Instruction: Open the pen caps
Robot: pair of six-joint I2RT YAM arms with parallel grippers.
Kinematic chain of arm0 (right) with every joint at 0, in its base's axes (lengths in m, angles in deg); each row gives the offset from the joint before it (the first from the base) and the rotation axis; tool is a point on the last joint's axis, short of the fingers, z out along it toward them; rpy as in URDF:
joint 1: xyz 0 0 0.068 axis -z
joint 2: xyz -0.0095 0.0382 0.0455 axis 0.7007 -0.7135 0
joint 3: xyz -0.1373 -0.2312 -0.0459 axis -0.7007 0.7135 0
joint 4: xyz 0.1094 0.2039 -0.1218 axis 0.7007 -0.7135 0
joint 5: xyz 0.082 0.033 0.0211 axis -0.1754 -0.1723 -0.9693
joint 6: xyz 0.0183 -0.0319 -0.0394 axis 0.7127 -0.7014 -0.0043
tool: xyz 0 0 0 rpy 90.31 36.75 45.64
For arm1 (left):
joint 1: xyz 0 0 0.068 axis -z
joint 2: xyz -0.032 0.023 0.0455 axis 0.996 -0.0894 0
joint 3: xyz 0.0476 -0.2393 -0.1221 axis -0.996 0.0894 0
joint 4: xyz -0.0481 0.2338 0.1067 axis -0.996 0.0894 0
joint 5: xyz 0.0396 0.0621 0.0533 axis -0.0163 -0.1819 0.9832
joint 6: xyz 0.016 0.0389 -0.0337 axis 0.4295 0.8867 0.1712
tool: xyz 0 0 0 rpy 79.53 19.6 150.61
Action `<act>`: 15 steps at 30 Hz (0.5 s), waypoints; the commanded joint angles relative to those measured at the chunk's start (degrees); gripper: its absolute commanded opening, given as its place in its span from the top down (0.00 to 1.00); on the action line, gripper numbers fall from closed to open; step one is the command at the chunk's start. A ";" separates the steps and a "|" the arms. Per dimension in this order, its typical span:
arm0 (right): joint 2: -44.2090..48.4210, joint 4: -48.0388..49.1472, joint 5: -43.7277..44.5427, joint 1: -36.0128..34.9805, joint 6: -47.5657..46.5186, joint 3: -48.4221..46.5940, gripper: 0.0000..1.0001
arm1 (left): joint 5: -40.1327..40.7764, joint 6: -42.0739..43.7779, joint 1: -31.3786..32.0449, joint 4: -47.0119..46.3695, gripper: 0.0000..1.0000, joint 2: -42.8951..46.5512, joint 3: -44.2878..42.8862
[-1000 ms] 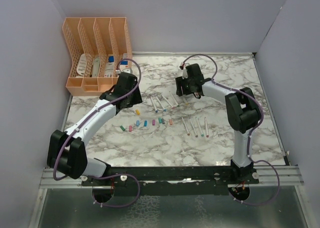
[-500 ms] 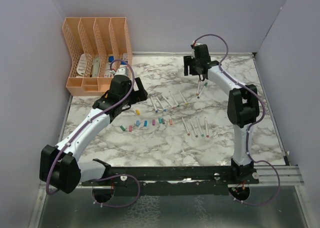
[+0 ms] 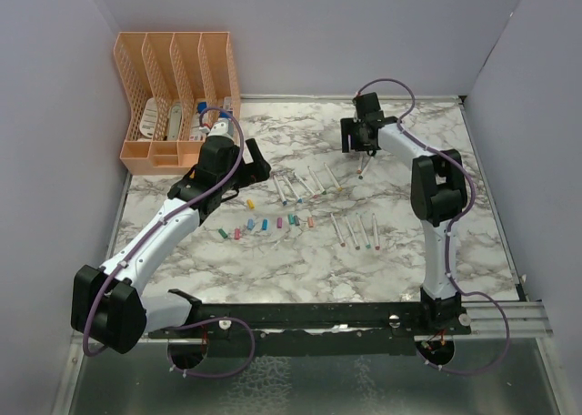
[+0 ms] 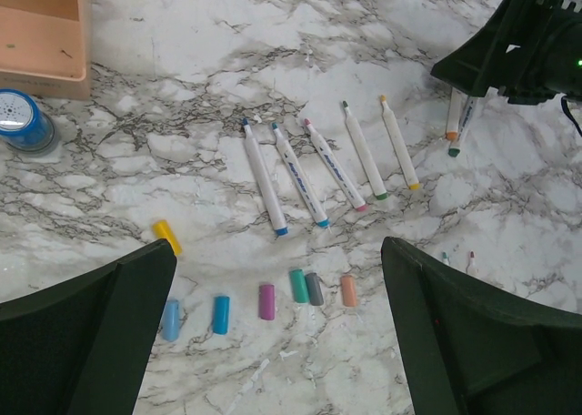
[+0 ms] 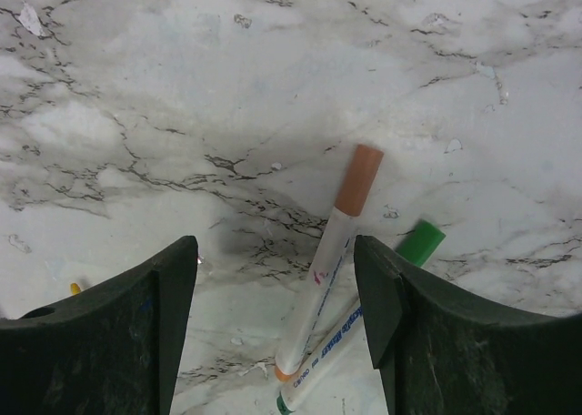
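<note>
My left gripper (image 4: pixel 277 251) is open and empty above a row of loose pen caps: light blue (image 4: pixel 170 319), blue (image 4: pixel 220 314), purple (image 4: pixel 266 301), teal (image 4: pixel 298 286), grey (image 4: pixel 314 288) and orange (image 4: pixel 348 290), with a yellow cap (image 4: pixel 166 237) apart. Beyond them lie several uncapped pens (image 4: pixel 300 174). My right gripper (image 5: pixel 275 260) is open over two capped pens on the marble, one with an orange cap (image 5: pixel 359 178), one with a green cap (image 5: pixel 418 242). In the top view the left gripper (image 3: pixel 256 160) and right gripper (image 3: pixel 357 142) are apart, with uncapped pens between.
An orange file organizer (image 3: pixel 177 101) stands at the far left, with a small blue-topped bottle (image 4: pixel 25 119) in front of it. Several more uncapped pens (image 3: pixel 356 230) lie at the right of the marble table (image 3: pixel 273 269). Grey walls close in the sides.
My left gripper has opened wide and risen a little. My right gripper has widened and moved toward the far side, with two capped pens now lying below it.
</note>
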 commanded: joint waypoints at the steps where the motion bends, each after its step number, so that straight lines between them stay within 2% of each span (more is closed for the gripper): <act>1: -0.79 -0.53 -0.09 0.32 0.67 1.50 0.32 | -1.27 -0.64 0.13 -1.82 0.01 0.81 0.44; 8: -0.77 -0.14 -0.87 0.50 1.03 3.40 0.33 | -1.36 -0.73 0.13 -1.85 0.01 0.63 0.36; 15: -0.65 0.14 -3.23 0.50 0.96 5.42 0.41 | -1.40 -1.04 0.12 -2.17 0.01 0.63 0.65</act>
